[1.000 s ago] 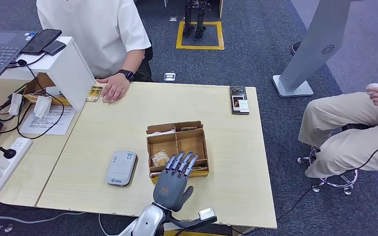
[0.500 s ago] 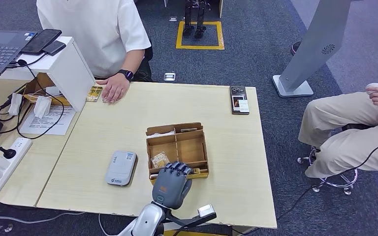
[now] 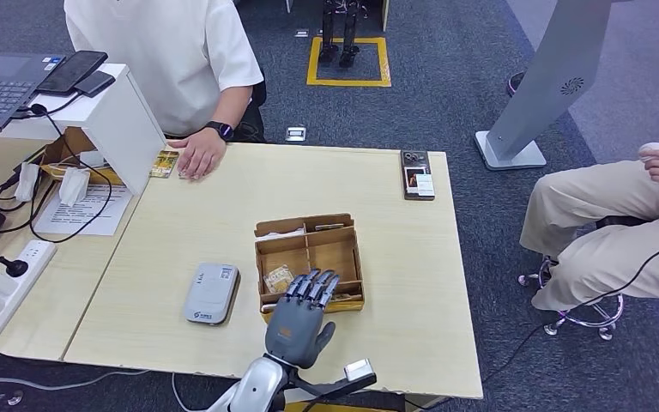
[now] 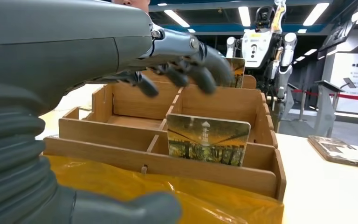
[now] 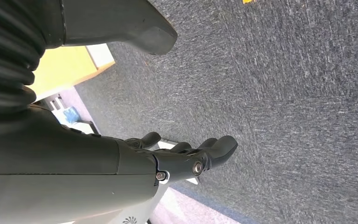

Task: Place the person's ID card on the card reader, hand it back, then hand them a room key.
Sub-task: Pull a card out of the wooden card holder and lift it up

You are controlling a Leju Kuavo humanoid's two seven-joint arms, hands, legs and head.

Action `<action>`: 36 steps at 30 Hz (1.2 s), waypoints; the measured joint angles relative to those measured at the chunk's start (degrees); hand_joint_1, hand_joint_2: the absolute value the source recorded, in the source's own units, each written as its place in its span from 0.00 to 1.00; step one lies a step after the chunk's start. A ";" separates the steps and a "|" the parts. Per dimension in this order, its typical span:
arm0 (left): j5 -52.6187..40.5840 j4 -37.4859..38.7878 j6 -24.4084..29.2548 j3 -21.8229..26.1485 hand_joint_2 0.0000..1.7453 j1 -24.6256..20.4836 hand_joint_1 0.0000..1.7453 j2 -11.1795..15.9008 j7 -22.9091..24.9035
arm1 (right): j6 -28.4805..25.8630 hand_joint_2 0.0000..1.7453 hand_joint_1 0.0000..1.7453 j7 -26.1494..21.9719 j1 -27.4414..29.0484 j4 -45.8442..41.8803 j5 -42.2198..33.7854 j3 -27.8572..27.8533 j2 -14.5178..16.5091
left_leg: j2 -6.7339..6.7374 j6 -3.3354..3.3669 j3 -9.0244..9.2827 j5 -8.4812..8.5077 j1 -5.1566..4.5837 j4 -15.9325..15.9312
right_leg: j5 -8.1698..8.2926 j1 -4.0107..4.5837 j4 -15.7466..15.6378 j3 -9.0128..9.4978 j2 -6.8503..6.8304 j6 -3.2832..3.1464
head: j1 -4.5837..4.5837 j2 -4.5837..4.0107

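The left hand [image 3: 303, 313] hung over the near edge of the box [image 3: 346, 249], with its fingers [image 4: 200, 74] spread a little and curled, holding nothing. In the left wrist view the fingers reached over the box's open parts without touching the wood. Just beside the fingers a key card [image 4: 208, 140] stood upright in a near part of the box, leaning on the low front wall. From above, that card [image 3: 279, 277] sat in the part of the box just to the right of the fingers. The box stood on yellow plastic [image 4: 182, 200] near the heel of the hand.

Left of the hand, well apart from the box, the grey card reader [image 3: 212, 293] lay flat on the table [image 3: 395, 283]. Nothing lay on top of it.

Far ahead of the hand and to the left, a person's hand [image 3: 197, 155] rested flat at the far edge of the table. A small card [image 3: 164, 163] lay just beside that hand, touching a white stand [image 3: 124, 120]. I could not tell if this was the ID card.

Far ahead and to the right, a phone [image 3: 417, 174] lay at the far edge of the table.

The right hand [image 5: 186, 154] hung down over the grey carpet [image 5: 284, 93], with its fingers loosely curled and nothing in them.

A second person sat on a stool [image 3: 579, 318] off to the right of the table.
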 joint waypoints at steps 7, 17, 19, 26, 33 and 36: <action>0.08 -0.19 0.03 0.37 1.00 0.28 0.71 -0.02 -0.76 | 0.00 1.00 0.00 -0.02 0.00 0.00 -0.02 0.00 -0.01 | 0.00 0.00 0.00 0.00 0.00 0.00 | 0.00 0.00 0.00 0.00 0.00 0.00 | 0.00 -0.01; -0.58 -1.27 0.17 1.10 1.00 0.69 0.00 -0.20 -1.24 | 0.02 1.00 0.00 -0.15 0.00 0.00 -0.02 0.00 -0.01 | 0.00 0.00 -0.01 0.00 0.00 0.00 | 0.00 0.00 0.00 0.00 0.00 0.00 | -0.01 -0.01; -0.80 -1.46 0.17 1.34 1.00 0.78 0.00 -0.27 -1.28 | 0.01 1.00 0.00 -0.15 0.00 0.00 -0.02 0.00 -0.01 | 0.00 0.00 -0.01 0.00 0.00 0.00 | 0.00 0.00 0.00 0.00 0.00 0.00 | -0.01 0.00; -1.22 -2.20 0.17 1.84 1.00 1.07 0.00 -0.31 -1.51 | -0.02 1.00 0.00 -0.15 0.00 0.00 -0.01 0.00 -0.01 | 0.00 0.00 -0.01 0.00 0.00 0.00 | 0.00 0.00 0.00 0.00 0.00 0.00 | 0.00 0.00; -1.25 -2.99 0.17 2.32 1.00 1.37 0.00 -0.29 -1.67 | -0.04 1.00 0.00 -0.15 0.00 0.00 0.01 0.00 -0.01 | -0.01 0.00 -0.02 0.00 0.00 0.00 | 0.00 0.00 0.00 0.00 -0.01 0.00 | 0.00 -0.01; -1.28 -3.09 0.17 2.42 1.00 1.41 0.48 -0.29 -1.68 | -0.04 1.00 0.00 -0.15 0.00 0.00 0.00 0.00 -0.01 | -0.01 0.00 -0.02 0.00 0.00 0.00 | 0.00 0.00 0.00 0.00 -0.01 0.00 | 0.00 0.00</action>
